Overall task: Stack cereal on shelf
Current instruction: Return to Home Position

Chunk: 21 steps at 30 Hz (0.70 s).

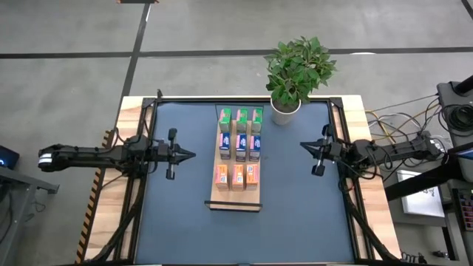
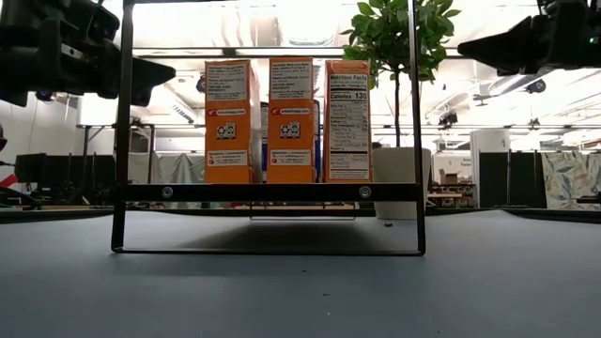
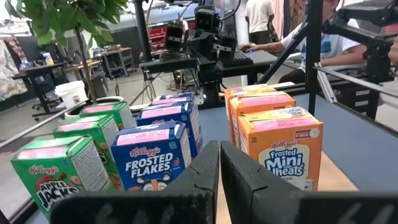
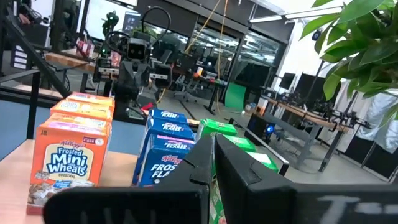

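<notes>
From above, the shelf [image 1: 235,196] lies at the centre of the table [image 1: 177,222], its long axis running 12 to 6 o'clock with the dark strip at the 6 o'clock end. The cereal [image 1: 238,151] stands on it in three rows of three: green boxes [image 1: 240,116] toward 12, blue boxes [image 1: 240,140] in the middle, orange boxes [image 1: 238,176] toward 6, sorted so that each row holds one kind. The left gripper [image 1: 186,155] hangs at 9 o'clock of the shelf and the right gripper [image 1: 304,145] at 3 o'clock. Both are well apart from the boxes, with jaws pressed together on nothing. This looks like a parked pose, since all nine boxes are placed. A potted plant [image 1: 295,74] stands at 1 o'clock

The low view shows the orange boxes upright, side by side, and both grippers high off the table at 10 and 2 o'clock

The left wrist view looks level across the three rows, its jaws nearly touching

The right wrist view mirrors it from the far side, jaws likewise closed and empty
</notes>
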Each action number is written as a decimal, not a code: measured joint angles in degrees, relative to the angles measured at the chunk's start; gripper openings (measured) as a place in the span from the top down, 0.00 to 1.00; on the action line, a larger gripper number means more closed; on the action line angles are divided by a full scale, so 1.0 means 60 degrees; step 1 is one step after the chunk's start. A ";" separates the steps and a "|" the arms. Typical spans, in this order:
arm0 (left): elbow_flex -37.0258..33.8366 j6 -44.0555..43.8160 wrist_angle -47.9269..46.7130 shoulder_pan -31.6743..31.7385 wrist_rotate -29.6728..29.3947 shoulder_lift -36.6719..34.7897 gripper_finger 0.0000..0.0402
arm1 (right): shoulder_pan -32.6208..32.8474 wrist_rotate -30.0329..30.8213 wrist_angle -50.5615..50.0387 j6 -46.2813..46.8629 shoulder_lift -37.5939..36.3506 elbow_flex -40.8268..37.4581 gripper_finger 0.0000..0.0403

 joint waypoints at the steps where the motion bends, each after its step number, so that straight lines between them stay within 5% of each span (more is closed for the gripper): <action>1: -0.0004 -0.0083 0.0000 0.0000 0.0000 0.0000 1.00 | 0.0000 0.0000 -0.0011 0.0011 0.0000 0.0000 0.98; 21: -0.0805 -0.0233 0.0754 0.0015 0.0022 -0.0061 1.00 | -0.0004 -0.0503 -0.1510 0.0332 -0.1956 0.0000 0.98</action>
